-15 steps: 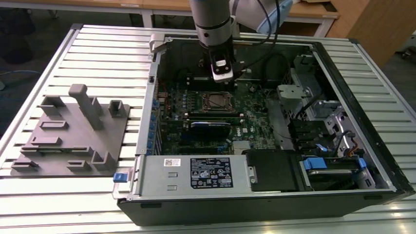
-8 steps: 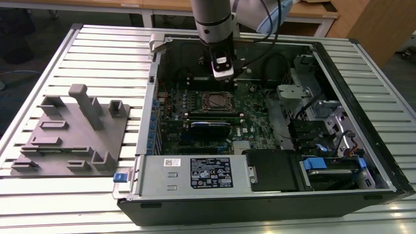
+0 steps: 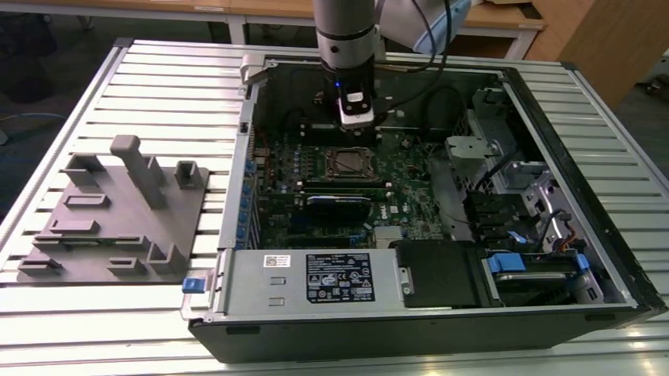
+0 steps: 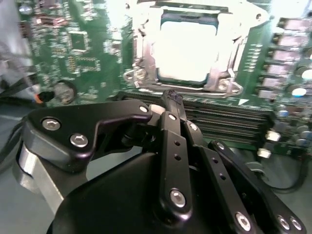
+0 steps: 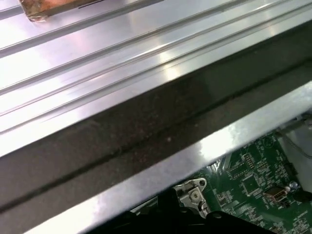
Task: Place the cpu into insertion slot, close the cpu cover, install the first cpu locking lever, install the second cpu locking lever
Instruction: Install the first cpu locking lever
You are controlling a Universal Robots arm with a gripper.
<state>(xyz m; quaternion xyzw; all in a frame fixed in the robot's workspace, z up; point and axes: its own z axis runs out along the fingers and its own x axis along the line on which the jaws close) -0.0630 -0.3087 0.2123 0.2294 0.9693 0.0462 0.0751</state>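
While the arm hangs inside the open computer case (image 3: 585, 258), its gripper (image 4: 170, 100) sits just short of the socket on the motherboard (image 3: 408, 168), on the side toward the case's far wall. In the second wrist view the black fingers (image 4: 168, 126) are drawn together to a single tip with nothing between them. The cpu (image 4: 187, 51) lies flat in the socket, its pale top overexposed, and the cpu cover (image 4: 141, 53) appears to be down around it, framing the chip, though glare makes that hard to confirm. From the fingertip, the socket lies straight ahead and near; whether the locking levers along its sides are latched I cannot tell.
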